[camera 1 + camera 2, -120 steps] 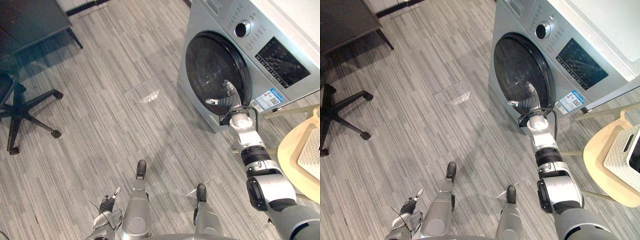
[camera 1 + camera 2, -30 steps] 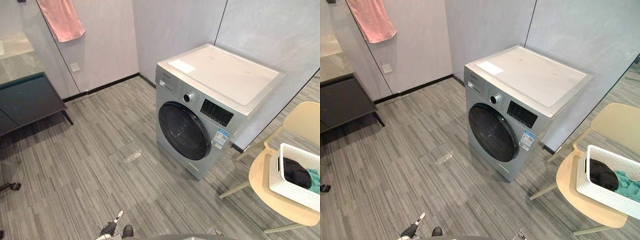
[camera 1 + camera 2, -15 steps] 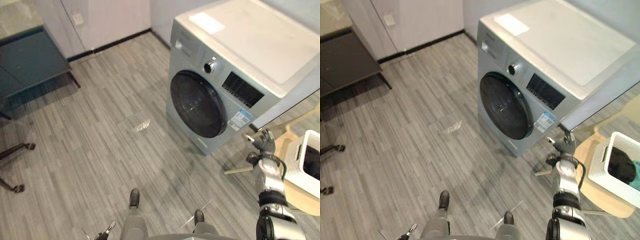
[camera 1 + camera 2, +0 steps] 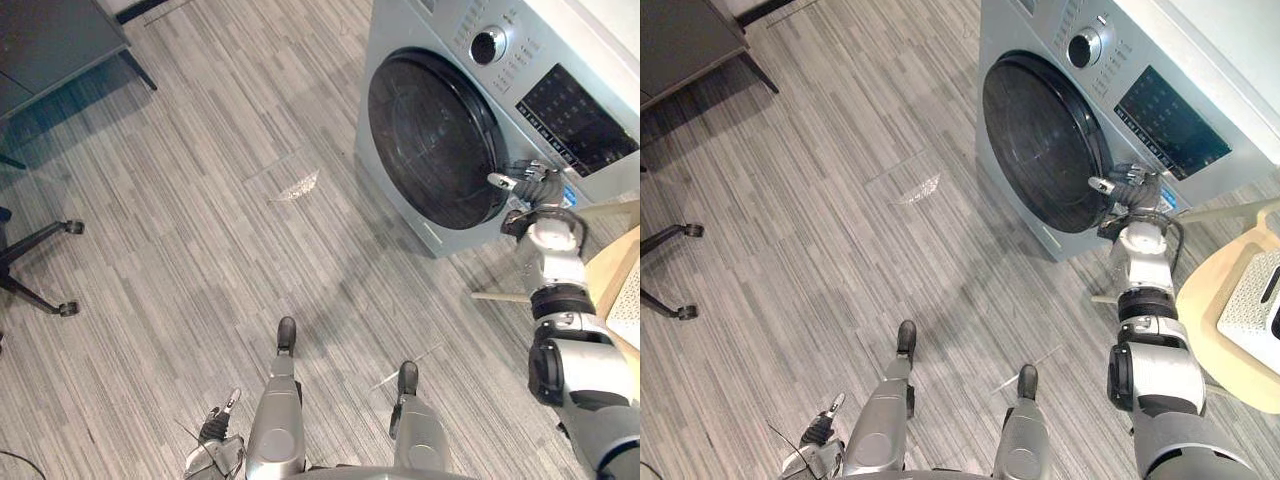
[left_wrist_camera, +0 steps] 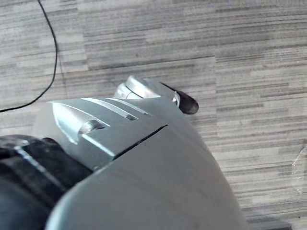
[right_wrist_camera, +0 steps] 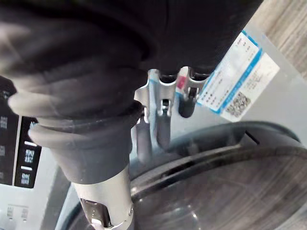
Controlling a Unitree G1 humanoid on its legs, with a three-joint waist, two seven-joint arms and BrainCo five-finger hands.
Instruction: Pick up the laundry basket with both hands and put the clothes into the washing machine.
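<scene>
My left hand [image 4: 213, 437] hangs low at my side, well above the grey plank floor [image 4: 200, 250]. It is open, and it holds nothing I can see.

The white laundry basket [image 4: 1250, 300] is not in either hand. It sits on a pale round chair [image 4: 1205, 335] off to my right, just beside my right forearm and well apart from my left hand.

My right arm reaches forward and up, nearly straight, to the front of the washing machine [image 4: 600, 60]. My right hand [image 4: 532, 187] sits at the right edge of the round dark door [image 4: 430, 140], which is closed. The fingers [image 6: 163, 122] are loosely extended, only lightly bent, with their dark tips against the door's rim next to a white and blue label [image 6: 237, 79]. They clasp nothing.

Further out on my left stand the legs of an office chair [image 4: 40, 255], and beyond them is a dark table [image 4: 50, 50].
</scene>
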